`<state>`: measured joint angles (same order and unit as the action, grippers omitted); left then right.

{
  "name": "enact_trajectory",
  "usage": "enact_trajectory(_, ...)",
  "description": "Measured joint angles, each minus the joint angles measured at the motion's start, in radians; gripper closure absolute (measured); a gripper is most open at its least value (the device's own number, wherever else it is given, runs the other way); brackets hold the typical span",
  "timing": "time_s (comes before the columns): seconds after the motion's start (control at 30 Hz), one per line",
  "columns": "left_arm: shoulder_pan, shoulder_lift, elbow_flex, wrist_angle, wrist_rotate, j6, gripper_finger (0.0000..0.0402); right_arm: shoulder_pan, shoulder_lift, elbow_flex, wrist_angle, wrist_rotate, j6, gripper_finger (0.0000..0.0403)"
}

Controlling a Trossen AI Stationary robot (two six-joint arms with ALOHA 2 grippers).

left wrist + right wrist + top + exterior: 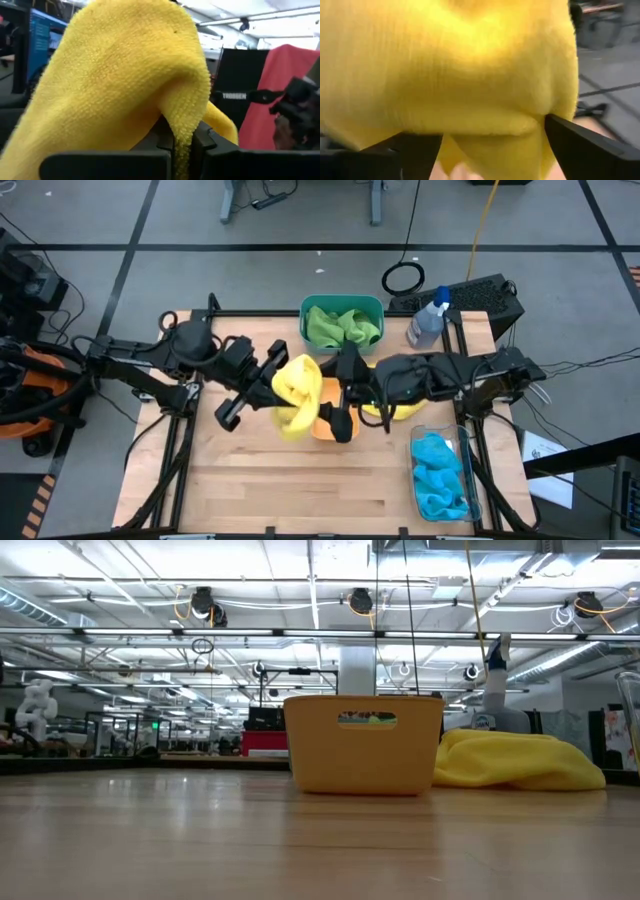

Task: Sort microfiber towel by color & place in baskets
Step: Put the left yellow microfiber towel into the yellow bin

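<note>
Wooden worktop [300,480] holds three baskets. Left hand [182,145], clamped shut on a yellow towel [297,392], hangs above the orange basket [363,743]. Right hand [492,137] spreads wide around that same towel [515,760].

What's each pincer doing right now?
Left pincer: closed on a yellow towel, held up.
Right pincer: open, right at that same towel.

The yellow microfiber towel [125,85] is a nubby, looped matt cloth, the small orange rectangular basket [363,745] is smooth, faintly satiny plastic, the pale wooden tabletop [300,840] shows plank grain with a soft sheen, and the dark jaws pinching the cloth look like matt moulded plastic.
</note>
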<state>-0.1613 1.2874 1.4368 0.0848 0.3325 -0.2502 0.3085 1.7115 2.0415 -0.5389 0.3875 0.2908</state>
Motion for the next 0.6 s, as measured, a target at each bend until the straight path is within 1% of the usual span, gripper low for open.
enact_trajectory(0.1, -0.007, 0.002, 0.000, -0.001, 0.003, 0.029, 0.0384, -0.024, 0.000, 0.000, 0.056, -0.118, 0.046, 0.0048)
enact_trajectory(0.2, -0.006, 0.002, 0.000, 0.007, 0.003, 0.031, 0.0384, -0.041, 0.000, 0.001, 0.082, -0.192, 0.068, 0.0043)
enact_trajectory(0.27, -0.003, 0.002, 0.000, 0.011, 0.002, 0.046, 0.0384, -0.047, 0.000, 0.001, 0.083, -0.221, 0.066, 0.0049)
enact_trajectory(0.33, -0.002, 0.002, 0.000, 0.012, -0.013, 0.054, 0.0384, -0.048, 0.000, 0.001, 0.083, -0.230, 0.068, 0.0065)
enact_trajectory(0.4, -0.002, 0.002, 0.000, 0.014, -0.029, 0.049, 0.0384, -0.053, 0.000, 0.001, 0.087, -0.229, 0.080, 0.0094)
enact_trajectory(0.47, -0.002, 0.002, 0.000, 0.007, -0.060, 0.047, 0.0384, -0.060, 0.000, 0.001, 0.087, -0.228, 0.104, 0.0134)
enact_trajectory(0.6, -0.001, 0.002, 0.000, -0.041, -0.169, -0.002, 0.0382, -0.079, 0.000, 0.001, 0.072, -0.206, 0.125, 0.0239)
